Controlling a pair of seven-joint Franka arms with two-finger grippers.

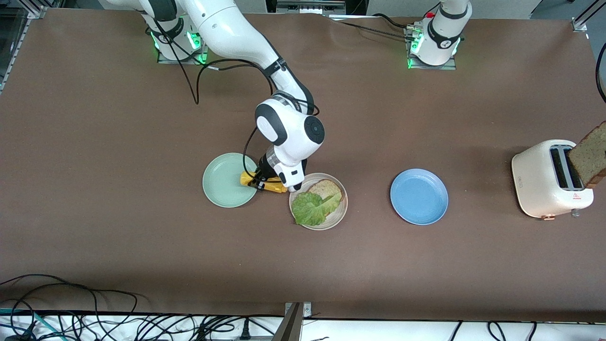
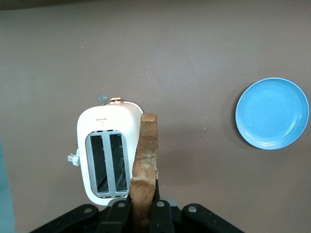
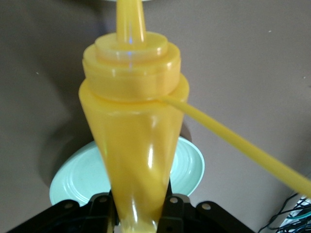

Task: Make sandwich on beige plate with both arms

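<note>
The beige plate holds one brown bread slice with a ruffled green lettuce leaf lying partly over it. My left gripper is shut on a second bread slice, held on edge in the air beside the toaster's slots; the same bread slice shows over the toaster in the front view. My right gripper is shut on a yellow squeeze bottle. That yellow squeeze bottle hangs low between the mint green plate and the beige plate.
A mint green plate lies toward the right arm's end, next to the bottle. A blue plate sits between the beige plate and the white toaster. Cables run along the table's edge nearest the front camera.
</note>
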